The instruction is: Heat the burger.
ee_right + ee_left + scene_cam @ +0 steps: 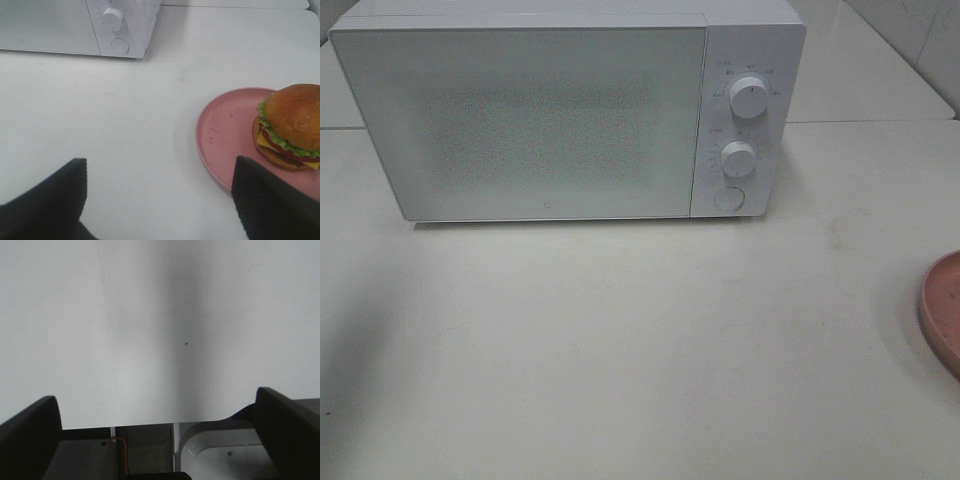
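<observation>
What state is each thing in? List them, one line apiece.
microwave: door shut, standing on the table.
burger: upright on the pink plate, not held.
pink plate: flat on the table, at its right edge.
left gripper: open, empty, over bare table.
right gripper: open, empty, short of the plate.

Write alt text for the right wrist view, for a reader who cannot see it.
A burger sits on a pink plate on a white table, just ahead of the open right gripper. A white microwave, door closed, stands farther off.
</observation>
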Available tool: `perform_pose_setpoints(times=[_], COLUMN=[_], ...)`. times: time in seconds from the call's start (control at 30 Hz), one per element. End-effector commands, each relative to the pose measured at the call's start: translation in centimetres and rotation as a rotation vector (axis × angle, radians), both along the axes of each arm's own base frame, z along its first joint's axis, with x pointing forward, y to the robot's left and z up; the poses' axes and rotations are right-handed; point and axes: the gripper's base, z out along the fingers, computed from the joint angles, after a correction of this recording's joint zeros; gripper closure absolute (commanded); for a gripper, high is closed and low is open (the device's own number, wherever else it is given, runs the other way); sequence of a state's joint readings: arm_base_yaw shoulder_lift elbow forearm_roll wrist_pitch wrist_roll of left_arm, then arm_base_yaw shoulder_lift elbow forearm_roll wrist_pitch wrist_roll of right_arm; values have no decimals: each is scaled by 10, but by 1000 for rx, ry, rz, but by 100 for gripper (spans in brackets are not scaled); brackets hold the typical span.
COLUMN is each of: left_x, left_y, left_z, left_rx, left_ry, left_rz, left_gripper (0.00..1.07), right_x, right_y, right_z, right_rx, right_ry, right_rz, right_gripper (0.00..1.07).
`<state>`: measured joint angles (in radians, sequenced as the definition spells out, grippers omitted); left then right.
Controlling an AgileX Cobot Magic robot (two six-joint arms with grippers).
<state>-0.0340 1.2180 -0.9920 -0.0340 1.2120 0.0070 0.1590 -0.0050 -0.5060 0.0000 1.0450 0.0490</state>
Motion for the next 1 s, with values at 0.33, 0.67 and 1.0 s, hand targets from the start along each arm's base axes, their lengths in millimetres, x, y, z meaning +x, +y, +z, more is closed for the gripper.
perform_pose_setpoints(times=[0.33,0.67,1.0], left_x=[-94,-154,-205], left_y=[10,11,11], left_z=[8,-12,-21], left_rx=[28,32,32], left_ry=[-223,-542,-847], left_rz=[43,47,46], left_gripper=[8,8,8], right_x=[-4,-4,-4], right_y=[0,0,0], right_z=[1,1,1], right_rx=[5,5,5], right_ry=[-35,-35,-35], right_rz=[-1,-1,-1], right_gripper=[31,31,31])
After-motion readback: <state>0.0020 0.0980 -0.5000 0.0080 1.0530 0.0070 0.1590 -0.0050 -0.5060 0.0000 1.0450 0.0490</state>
